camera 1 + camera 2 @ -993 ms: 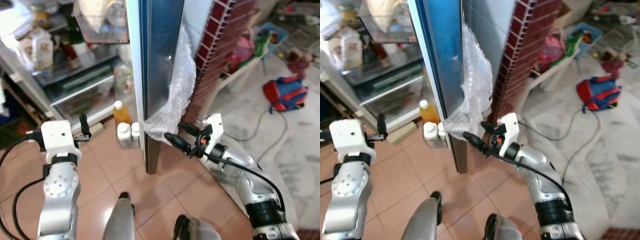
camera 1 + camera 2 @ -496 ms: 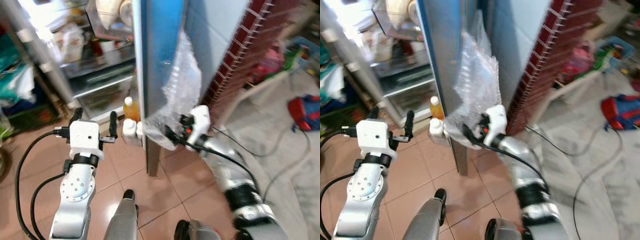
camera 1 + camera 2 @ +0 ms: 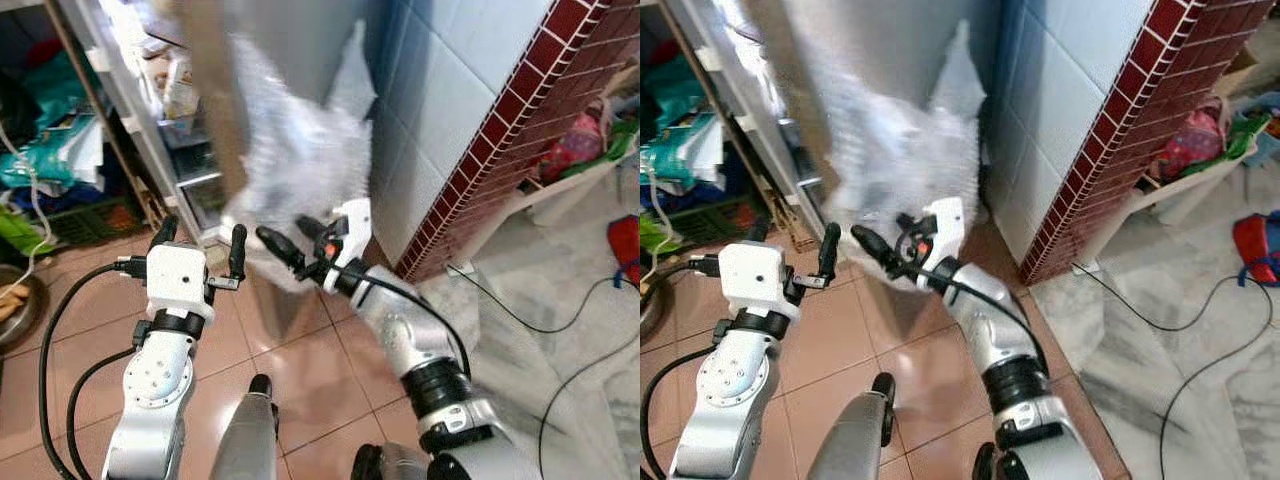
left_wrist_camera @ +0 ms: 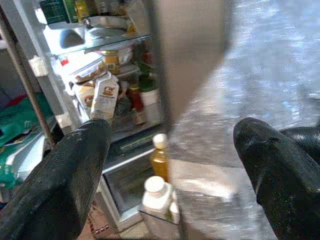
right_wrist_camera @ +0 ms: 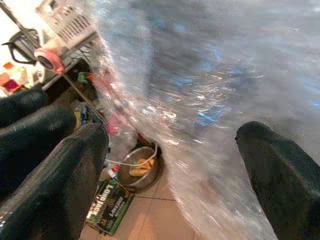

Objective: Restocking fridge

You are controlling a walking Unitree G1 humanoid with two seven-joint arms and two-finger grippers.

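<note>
Right gripper [image 3: 288,236] fingers apart, against the bubble wrap [image 3: 300,165] on the fridge door [image 3: 235,90]. Left gripper [image 3: 198,240] fingers apart, just beside that door.

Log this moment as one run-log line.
task: restocking fridge | right gripper: open, at bubble wrap on fridge door | left gripper: open, raised beside door | orange bottle: in door shelf

Silver jointed arms, white wrist boxes, black cables, black-fingered left pincer [image 3: 198,237] and right pincer [image 3: 287,235].
</note>
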